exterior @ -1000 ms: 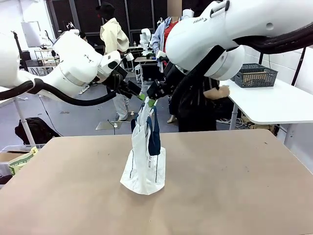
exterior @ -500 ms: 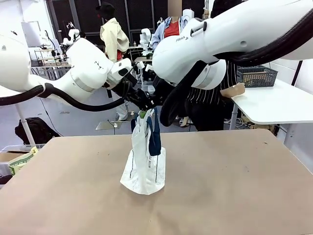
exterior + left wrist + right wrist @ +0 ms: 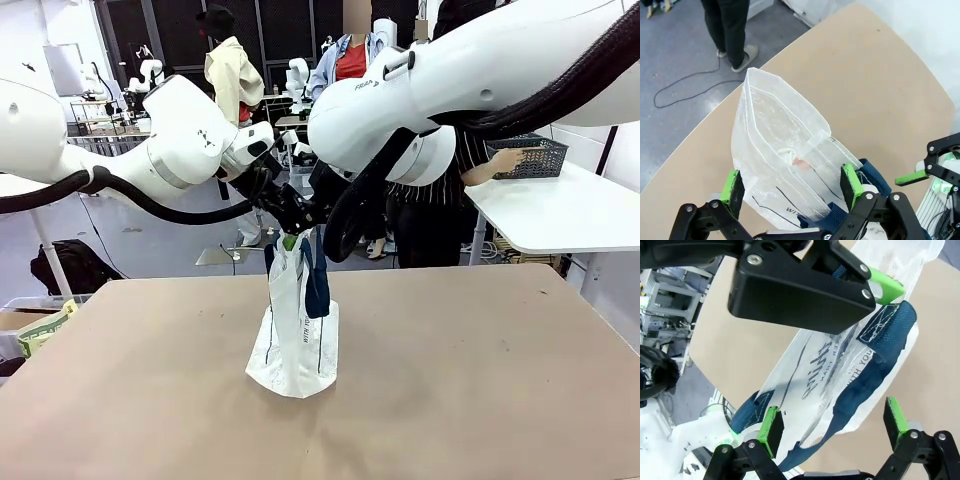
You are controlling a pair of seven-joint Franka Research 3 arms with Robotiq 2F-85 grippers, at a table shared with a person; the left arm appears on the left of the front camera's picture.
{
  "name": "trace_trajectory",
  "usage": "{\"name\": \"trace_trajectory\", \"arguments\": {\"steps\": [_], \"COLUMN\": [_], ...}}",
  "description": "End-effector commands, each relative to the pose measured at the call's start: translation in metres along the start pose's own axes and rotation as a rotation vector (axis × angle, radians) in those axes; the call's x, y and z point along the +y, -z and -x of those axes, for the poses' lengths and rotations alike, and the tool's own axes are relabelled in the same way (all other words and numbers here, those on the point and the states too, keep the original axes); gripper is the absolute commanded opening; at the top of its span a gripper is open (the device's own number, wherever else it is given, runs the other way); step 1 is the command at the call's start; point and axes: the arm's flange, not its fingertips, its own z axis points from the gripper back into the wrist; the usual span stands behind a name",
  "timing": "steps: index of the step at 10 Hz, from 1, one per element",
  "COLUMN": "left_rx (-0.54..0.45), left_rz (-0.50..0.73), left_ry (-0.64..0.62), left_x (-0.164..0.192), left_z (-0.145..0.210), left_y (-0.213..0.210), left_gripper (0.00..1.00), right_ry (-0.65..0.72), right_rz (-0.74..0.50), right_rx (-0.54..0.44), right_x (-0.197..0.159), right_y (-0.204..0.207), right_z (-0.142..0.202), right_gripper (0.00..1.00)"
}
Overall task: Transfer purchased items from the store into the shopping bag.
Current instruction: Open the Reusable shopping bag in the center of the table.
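Hanging wide open, the left gripper (image 3: 792,182) and right gripper (image 3: 833,424) are straddling the top of the bag (image 3: 297,340), gripping nothing; its dark lettering is showing "WITH YOU".

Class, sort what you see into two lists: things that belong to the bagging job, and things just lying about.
Belongs to the job: shopping bag.
Just lying about: black backpack; loose cable; grey basket.
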Motion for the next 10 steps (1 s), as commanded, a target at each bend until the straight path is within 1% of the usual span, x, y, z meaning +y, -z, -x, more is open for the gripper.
{"name": "trace_trajectory", "arguments": {"steps": [1, 2, 3, 4, 7, 8, 9, 10], "left_rx": [0.041, 0.066, 0.084, 0.088, 0.099, 0.104, 0.106, 0.110], "left_rz": [-0.003, -0.002, -0.012, -0.018, -0.040, -0.040, -0.048, -0.057], "left_ry": [-0.021, -0.025, -0.035, -0.037, -0.047, -0.048, -0.052, -0.056], "left_x": [0.0020, 0.0023, 0.0030, 0.0026, 0.0032, 0.0034, 0.0037, 0.0049], "left_z": [-0.0052, -0.0036, -0.0018, -0.0007, 0.0002, 0.0004, 0.0004, 0.0016], "left_y": [0.0002, 0.0012, 0.0018, -0.0004, -0.0020, -0.0021, -0.0020, -0.0026], "left_gripper": [1.00, 1.00, 0.96, 0.84, 0.27, 0.08, 0.00, 0.00], "right_ry": [0.018, 0.016, 0.007, 0.007, 0.006, 0.005, 0.012, 0.017], "right_rz": [-0.001, 0.010, 0.047, 0.054, 0.059, 0.061, 0.071, 0.073], "right_rx": [0.035, 0.038, 0.031, 0.026, 0.035, 0.036, 0.038, 0.035], "right_x": [-0.0011, -0.0009, -0.0003, 0.0003, -0.0010, -0.0010, -0.0014, -0.0010], "right_y": [0.0083, 0.0110, 0.0122, 0.0118, 0.0112, 0.0111, 0.0103, 0.0103], "right_z": [-0.0065, -0.0057, -0.0049, -0.0045, -0.0039, -0.0033, -0.0025, -0.0021], "right_gripper": [1.00, 1.00, 0.89, 0.70, 0.14, 0.00, 0.00, 0.00]}}
